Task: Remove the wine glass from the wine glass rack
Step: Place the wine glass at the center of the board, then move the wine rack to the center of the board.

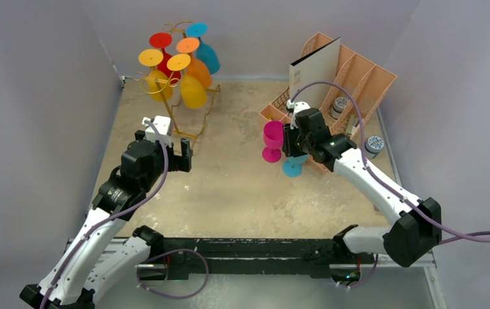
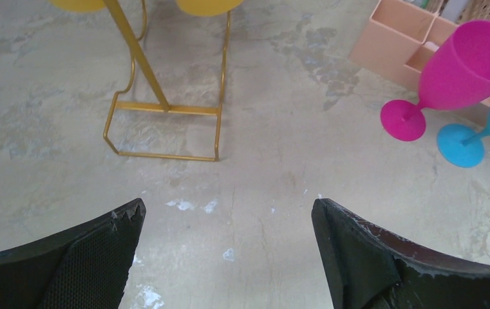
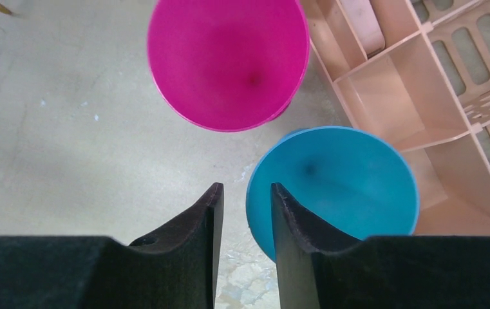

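Observation:
The gold wire wine glass rack point(image 1: 176, 122) stands at the back left with several coloured glasses hanging upside down: red, orange, yellow point(image 1: 192, 93) and blue. Its base point(image 2: 165, 108) shows in the left wrist view. My left gripper point(image 1: 184, 156) point(image 2: 228, 209) is wide open and empty, high over the table just in front of the rack base. A magenta glass point(image 1: 272, 138) point(image 3: 229, 61) and a blue glass point(image 1: 293, 167) point(image 3: 339, 180) stand upright on the table. My right gripper point(image 1: 292, 138) point(image 3: 246, 188) straddles the blue glass's rim, jaws slightly apart, gaps on both sides.
A peach slotted organiser point(image 1: 351, 77) point(image 3: 422, 84) sits at the back right, right behind the two standing glasses, with a white board point(image 1: 316, 74) leaning in it. A small round tin point(image 1: 375, 143) lies by the right wall.

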`<control>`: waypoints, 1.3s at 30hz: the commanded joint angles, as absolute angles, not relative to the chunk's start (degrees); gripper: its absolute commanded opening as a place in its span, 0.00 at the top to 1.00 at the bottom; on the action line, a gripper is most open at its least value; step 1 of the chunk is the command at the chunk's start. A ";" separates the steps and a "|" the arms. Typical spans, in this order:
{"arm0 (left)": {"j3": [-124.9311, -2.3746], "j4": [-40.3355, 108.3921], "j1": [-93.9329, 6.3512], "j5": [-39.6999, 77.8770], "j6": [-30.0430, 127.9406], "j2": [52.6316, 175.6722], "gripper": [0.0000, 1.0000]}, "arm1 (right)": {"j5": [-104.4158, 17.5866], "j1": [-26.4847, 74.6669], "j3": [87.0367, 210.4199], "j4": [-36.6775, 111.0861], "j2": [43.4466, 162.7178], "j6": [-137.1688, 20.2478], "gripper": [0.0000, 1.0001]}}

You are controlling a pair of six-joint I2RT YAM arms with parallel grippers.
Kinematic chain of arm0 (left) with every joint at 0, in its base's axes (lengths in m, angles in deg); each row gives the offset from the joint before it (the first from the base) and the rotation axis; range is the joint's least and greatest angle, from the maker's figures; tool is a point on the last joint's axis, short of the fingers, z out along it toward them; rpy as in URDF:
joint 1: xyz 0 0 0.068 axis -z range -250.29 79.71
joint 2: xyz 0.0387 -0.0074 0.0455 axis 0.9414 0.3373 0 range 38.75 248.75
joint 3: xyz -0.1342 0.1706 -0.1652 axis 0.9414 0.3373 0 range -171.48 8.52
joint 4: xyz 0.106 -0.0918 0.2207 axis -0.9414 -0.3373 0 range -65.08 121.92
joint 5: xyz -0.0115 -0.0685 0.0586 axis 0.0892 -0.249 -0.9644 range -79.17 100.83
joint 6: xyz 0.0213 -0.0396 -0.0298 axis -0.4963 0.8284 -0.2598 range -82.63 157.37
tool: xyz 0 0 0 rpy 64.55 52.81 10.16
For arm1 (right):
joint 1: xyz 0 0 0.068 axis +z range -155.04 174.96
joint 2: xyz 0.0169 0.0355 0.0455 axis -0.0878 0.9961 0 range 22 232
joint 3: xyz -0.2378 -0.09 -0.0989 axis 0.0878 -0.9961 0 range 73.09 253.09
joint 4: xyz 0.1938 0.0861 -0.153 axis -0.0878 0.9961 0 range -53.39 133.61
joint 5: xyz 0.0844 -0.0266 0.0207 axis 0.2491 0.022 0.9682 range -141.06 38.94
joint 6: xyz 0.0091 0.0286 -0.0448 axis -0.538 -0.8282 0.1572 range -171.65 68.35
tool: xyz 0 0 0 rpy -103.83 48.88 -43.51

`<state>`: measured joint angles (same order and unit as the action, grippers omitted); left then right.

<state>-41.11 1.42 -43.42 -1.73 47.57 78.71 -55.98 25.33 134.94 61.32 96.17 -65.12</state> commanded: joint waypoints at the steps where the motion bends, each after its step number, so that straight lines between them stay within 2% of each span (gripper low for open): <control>1: -43.52 -0.85 -43.48 -4.54 50.54 81.43 0.00 | -56.42 25.39 139.30 62.97 93.50 -66.85 0.63; 12: -41.93 0.85 -43.48 -2.10 52.07 91.66 0.00 | -55.66 25.43 140.84 65.79 88.65 -68.72 0.54; 19: -43.00 1.92 -44.23 0.63 54.57 91.53 0.00 | -56.68 25.41 141.08 67.67 84.32 -70.12 0.41; 22: -43.59 1.06 -48.59 4.51 56.18 89.88 0.00 | -56.61 25.40 140.65 67.66 82.71 -71.44 0.39; 27: -44.49 0.26 -61.41 15.39 58.22 87.08 0.00 | -55.48 25.38 139.99 67.68 80.80 -73.26 0.38; 34: -51.38 -2.83 -71.67 19.80 61.04 87.45 0.00 | -54.82 25.38 139.19 68.22 79.77 -74.32 0.37; 39: -60.48 -5.51 -74.83 19.79 63.93 91.32 0.00 | -52.61 25.38 138.82 69.85 79.42 -74.93 0.37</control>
<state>-52.69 -4.54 -72.95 17.50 60.59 88.90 -54.83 25.33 138.74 67.90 80.70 -73.69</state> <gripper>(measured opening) 0.998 0.625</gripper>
